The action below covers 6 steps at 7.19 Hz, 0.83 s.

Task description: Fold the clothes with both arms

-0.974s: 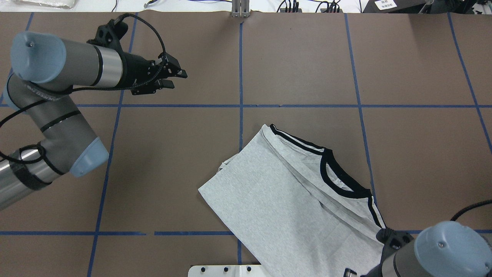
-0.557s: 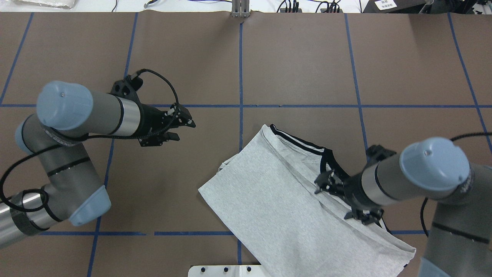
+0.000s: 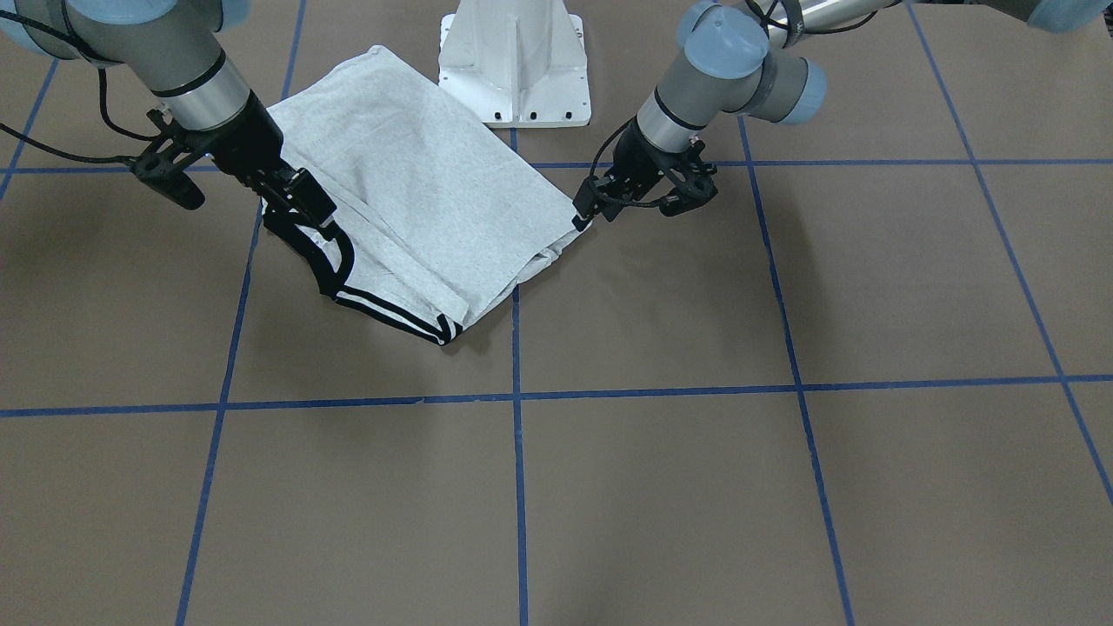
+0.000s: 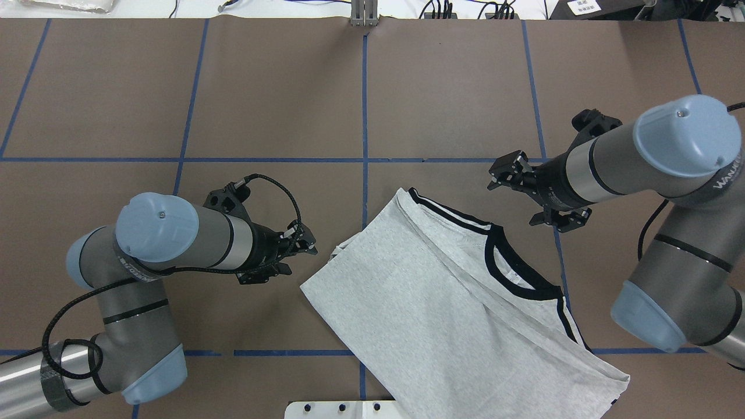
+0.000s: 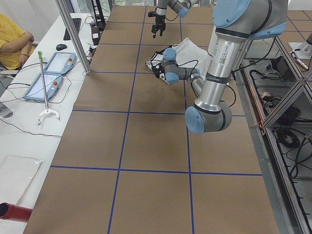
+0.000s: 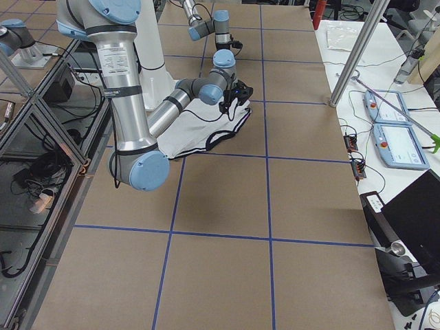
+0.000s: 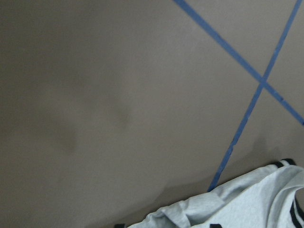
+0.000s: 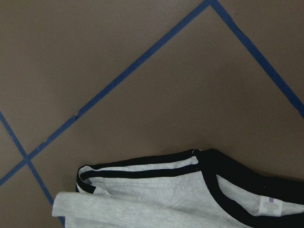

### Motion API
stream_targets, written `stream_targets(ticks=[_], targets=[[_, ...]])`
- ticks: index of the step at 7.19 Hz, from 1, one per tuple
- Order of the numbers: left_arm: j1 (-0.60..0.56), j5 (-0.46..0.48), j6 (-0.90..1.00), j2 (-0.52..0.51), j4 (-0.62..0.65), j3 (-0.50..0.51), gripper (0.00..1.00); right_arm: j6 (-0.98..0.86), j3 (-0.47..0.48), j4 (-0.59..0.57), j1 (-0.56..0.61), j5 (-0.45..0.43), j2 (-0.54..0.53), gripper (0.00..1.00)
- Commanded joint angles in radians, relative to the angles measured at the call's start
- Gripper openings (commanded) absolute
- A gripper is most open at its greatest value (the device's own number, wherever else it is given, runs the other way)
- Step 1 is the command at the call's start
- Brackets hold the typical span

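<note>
Cropping the T-shirt (image 4: 407,297) at its hem, the overhead view shows left hand (image 4: 301,259) and right hand (image 4: 512,201) spread.

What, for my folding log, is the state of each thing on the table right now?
T-shirt: folded crosswise, lying flat, held by neither gripper.
Left gripper: open, empty, by the shirt's side corner, not gripping it.
Right gripper: open, empty, raised near the collar.
</note>
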Motion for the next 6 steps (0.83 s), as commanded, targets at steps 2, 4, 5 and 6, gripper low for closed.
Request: stream_targets(ticks=[2,4,5,6], targets=[[0.064,0.007,-0.024,-0.004,0.042,0.012,0.64,-0.010,-0.025,-0.001,0.013,-0.003,0.025,1.00],[0.066,0.007,-0.026,-0.002,0.042,0.019,0.57,-0.006,-0.023,-0.001,0.013,-0.002,0.025,1.00],[0.066,0.007,-0.024,-0.004,0.042,0.025,0.57,-0.004,-0.025,-0.002,0.011,-0.002,0.025,1.00],[0.069,0.029,-0.021,-0.005,0.042,0.042,0.55,-0.004,-0.023,-0.002,0.011,-0.002,0.025,1.00]])
